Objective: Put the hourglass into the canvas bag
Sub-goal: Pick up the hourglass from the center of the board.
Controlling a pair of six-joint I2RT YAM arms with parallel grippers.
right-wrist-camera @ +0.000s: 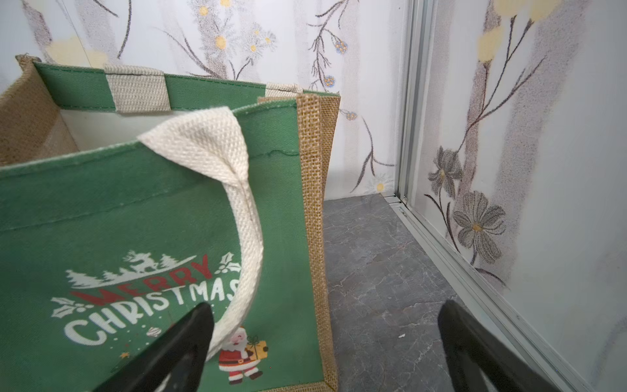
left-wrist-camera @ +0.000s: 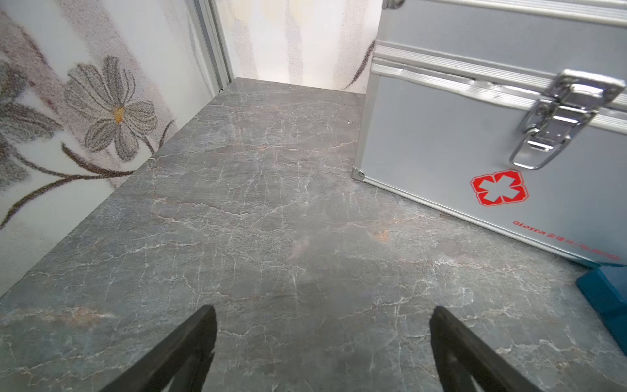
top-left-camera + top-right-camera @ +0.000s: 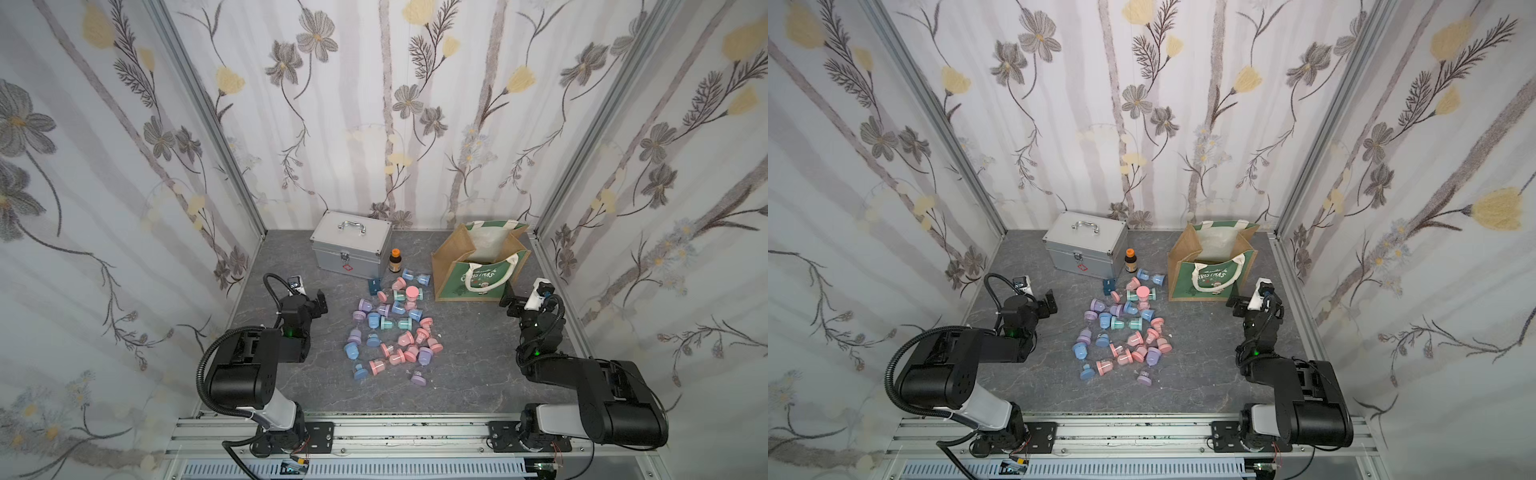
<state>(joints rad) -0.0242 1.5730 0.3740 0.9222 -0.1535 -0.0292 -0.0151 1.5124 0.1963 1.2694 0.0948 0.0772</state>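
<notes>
In the middle of the grey table (image 3: 469, 365), both top views show a loose heap of small hourglasses (image 3: 390, 328), well apart from either arm; neither wrist view takes them in. The right wrist view alone shows the canvas bag (image 1: 135, 220) up close: green front, "MERRY CHRISTMAS", a Santa, and a white handle (image 1: 237, 190) flopped forward over the panel. The left wrist view alone shows the silver case (image 2: 475, 129) with its latch (image 2: 559, 115) and red cross (image 2: 498, 186), plus a corner of a blue box (image 2: 604, 298). The hourglasses have pastel caps in pink, blue, lilac and mint, and most lie on their sides. The bag stands upright at the far right, mouth open, white lining showing; whether anything lies inside I cannot tell. The case's lid is down, and a brown bottle (image 3: 395, 261) stands just beside it. The left gripper (image 2: 322, 315) and right gripper (image 1: 325, 312) both stand wide, with nothing between the fingers
</notes>
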